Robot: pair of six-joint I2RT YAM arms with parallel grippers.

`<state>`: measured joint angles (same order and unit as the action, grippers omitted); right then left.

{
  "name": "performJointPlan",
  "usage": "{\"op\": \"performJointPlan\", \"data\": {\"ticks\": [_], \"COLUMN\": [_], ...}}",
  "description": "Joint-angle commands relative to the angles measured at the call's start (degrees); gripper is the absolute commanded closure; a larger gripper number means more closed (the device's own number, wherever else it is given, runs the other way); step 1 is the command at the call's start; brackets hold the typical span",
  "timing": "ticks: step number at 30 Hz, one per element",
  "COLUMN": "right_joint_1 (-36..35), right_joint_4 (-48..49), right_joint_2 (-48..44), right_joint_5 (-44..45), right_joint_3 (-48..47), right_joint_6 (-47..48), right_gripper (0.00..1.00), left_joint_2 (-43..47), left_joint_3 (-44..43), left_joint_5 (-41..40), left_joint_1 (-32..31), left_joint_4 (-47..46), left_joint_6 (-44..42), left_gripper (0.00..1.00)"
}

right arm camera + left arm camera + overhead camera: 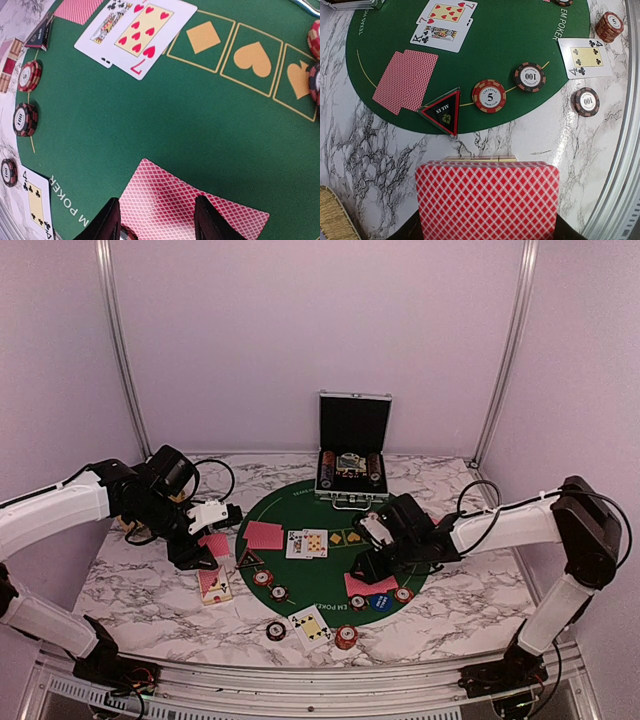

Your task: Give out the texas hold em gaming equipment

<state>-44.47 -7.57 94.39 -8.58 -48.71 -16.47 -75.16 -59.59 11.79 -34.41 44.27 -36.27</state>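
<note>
Nearest the counter's (140, 585) front edge lie a four of clubs (312, 627), a red chip stack (345, 637) and a dark chip (276, 630). Farther in, the left fingers (406, 233) pinch a deck of red-backed cards (487, 200) beside the mat, while the right fingers (107, 222) stand spread over face-down cards (162, 200) on the green mat (200, 125). Beyond, a seven of hearts (142, 32) lies face up, and an open case (352, 455) stands at the far edge.

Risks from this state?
The left gripper holds a deck of red-backed cards that blocks its own camera's near view, so lowering may bump the triangular token. The right gripper is open over face-down cards lying flat on the green mat; pinching may just slide them.
</note>
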Motion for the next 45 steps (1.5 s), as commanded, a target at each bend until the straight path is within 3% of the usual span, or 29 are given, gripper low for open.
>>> {"op": "performJointPlan", "data": {"ticks": [1,8,12,18,34,45], "right_joint_1": [-0.39,-2.45,-3.14,-3.33,-5.54,-8.13], "right_joint_4": [-2.02,-3.72,-4.5,0.44,26.49,33.95], "right_joint_2": [-3.04,-2.88,-0.76,2.85,17.86,24.9], "right_joint_5": [1.42,3.0,-1.17,-9.31,-28.62,-32.72], "right_joint_3": [-5.39,-15.28,-20.66,-23.11,-24.98,-31.43], "right_joint_6": [-0.5,-2.19,-3.95,-11.79,-38.09,-44.61], "right_gripper": [0.49,0.33,0.26,0.24,0.2,0.17], "left_joint_2": [1.06,1.24,1.26,1.24,0.1,-0.9], "left_joint_3": [-0.79,-0.79,-1.08,-1.73,-4.01,-4.26], "left_joint_5": [1.02,0.92,0.97,0.82,1.49,1.87], "left_joint_1": [0.32,0.33,0.31,0.31,0.31,0.3], "left_joint_4": [1.09,1.12,1.12,1.08,0.99,0.43], "left_joint_6": [-0.04,-0.02,-0.11,-0.02,-0.38,-1.33], "left_gripper": [1.0,1.0,1.0,1.0,1.0,1.0]}}
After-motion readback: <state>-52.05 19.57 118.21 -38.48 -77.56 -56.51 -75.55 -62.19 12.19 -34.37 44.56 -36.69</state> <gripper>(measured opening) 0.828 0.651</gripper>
